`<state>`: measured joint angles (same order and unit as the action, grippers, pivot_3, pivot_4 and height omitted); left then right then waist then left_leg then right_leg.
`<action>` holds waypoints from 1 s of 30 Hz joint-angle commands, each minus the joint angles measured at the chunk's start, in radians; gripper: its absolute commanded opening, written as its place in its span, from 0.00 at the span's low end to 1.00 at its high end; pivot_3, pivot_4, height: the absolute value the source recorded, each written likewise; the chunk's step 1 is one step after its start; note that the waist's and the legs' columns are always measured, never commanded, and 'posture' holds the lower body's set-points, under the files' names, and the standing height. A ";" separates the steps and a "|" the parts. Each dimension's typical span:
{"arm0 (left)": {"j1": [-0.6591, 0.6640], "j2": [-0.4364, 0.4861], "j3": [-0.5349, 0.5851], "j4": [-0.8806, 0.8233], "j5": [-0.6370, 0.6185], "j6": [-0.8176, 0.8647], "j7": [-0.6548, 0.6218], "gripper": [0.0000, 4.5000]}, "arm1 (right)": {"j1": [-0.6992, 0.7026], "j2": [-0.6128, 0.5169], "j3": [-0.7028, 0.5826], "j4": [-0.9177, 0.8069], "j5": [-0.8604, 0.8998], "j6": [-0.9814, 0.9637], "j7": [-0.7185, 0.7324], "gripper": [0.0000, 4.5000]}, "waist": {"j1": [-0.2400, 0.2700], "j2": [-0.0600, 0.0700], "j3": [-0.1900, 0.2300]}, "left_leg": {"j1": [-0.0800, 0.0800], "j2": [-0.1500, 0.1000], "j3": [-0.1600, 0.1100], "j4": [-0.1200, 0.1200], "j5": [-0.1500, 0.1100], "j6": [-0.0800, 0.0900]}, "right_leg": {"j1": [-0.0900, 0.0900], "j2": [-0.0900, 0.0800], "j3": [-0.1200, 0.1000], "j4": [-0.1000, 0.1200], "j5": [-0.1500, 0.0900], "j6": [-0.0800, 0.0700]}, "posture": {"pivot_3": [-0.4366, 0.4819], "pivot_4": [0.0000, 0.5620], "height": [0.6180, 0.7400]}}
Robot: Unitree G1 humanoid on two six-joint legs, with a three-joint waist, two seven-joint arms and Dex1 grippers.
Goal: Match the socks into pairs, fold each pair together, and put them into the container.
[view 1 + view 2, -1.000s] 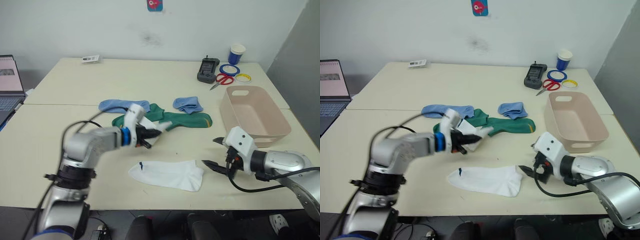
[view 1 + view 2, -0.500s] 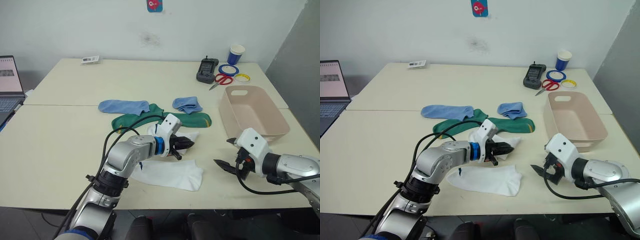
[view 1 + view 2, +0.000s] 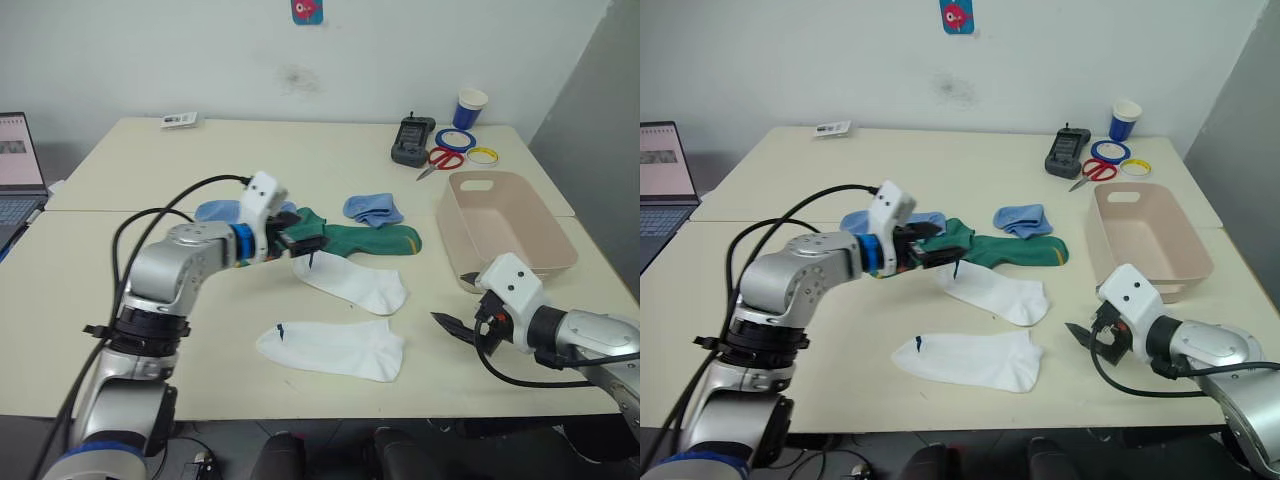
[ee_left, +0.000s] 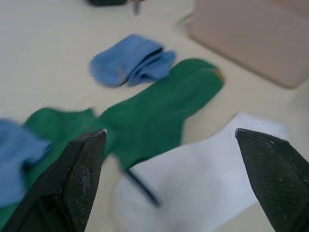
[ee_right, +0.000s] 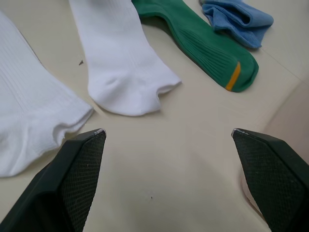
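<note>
A second white sock [image 3: 355, 283] had been laid out flat by the left gripper [image 3: 300, 241], just above the first white sock [image 3: 335, 348], and released; its fingers were parted over the green socks [image 3: 345, 238]. The right gripper [image 3: 462, 303] was held open nearby. The white pair could now be matched; the container [image 3: 505, 232] was empty.

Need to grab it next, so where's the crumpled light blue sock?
In the head views, the crumpled light blue sock lies mid-table, right of centre, behind the green sock's foot, left of the container.
</note>
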<state>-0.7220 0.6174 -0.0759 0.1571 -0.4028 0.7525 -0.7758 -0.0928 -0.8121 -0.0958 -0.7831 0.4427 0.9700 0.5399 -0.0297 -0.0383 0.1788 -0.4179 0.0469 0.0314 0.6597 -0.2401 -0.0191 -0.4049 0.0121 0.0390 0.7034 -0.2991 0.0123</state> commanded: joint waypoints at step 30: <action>-0.077 -0.128 -0.057 0.360 0.193 -0.171 -0.212 0.00 | -0.170 0.373 0.181 0.408 -0.156 -0.115 -0.184 0.96 | 0.000 0.000 0.000 | -0.007 0.001 -0.002 0.002 0.000 0.000 | -0.002 0.000 -0.003 -0.004 0.004 -0.003 | 0.48 0.27 0.93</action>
<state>-0.8009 0.4794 -0.1541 0.5604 -0.2022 0.5758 -0.9921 -0.2492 -0.4403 0.0819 -0.3796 0.2953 0.8731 0.3639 -0.0293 -0.0381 0.1786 -0.4247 0.0474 0.0299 0.6614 -0.2401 -0.0188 -0.4068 0.0122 0.0365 0.6994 -0.2944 0.0091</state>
